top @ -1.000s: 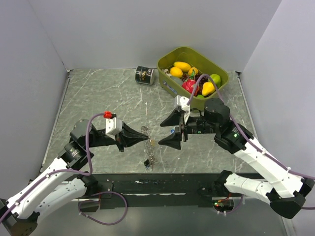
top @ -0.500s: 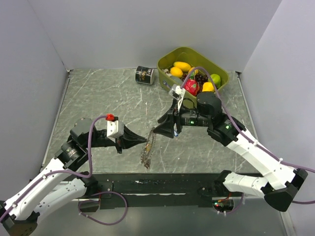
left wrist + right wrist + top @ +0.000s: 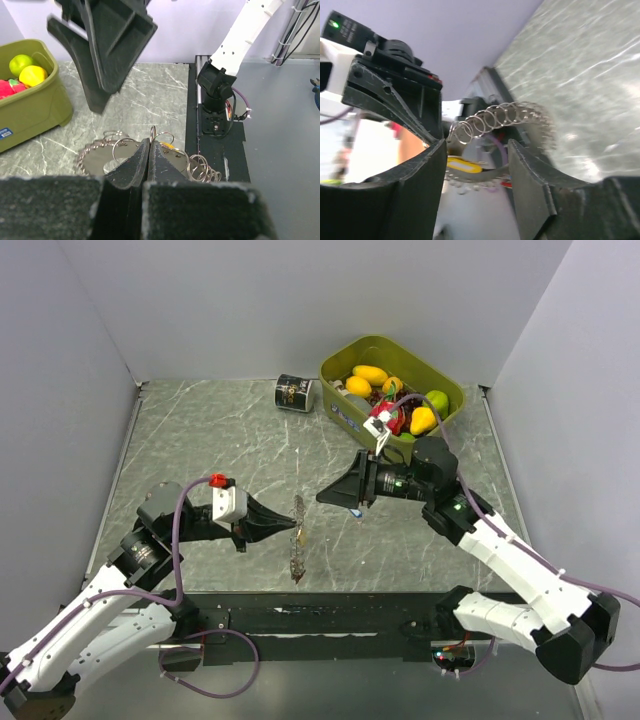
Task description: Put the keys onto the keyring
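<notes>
The keyring, a silvery coiled ring, hangs edge-on above the table's front, and my left gripper is shut on its rim. In the left wrist view the shut fingertips pinch the keyring, with small wire loops and a yellow-tagged key beside them. My right gripper hovers just right of the ring, pointing at it. Its jaws are open around empty air, framing the coil and the yellow tag beyond. A blue-tagged key lies on the table under the right gripper.
A green bin of toy fruit stands at the back right, and it also shows at the left of the left wrist view. A black can lies beside it. A black strip runs along the near edge.
The keyring has gone from slanted to edge-on and upright. The right gripper has swung round to point at it, its jaws narrowing.
</notes>
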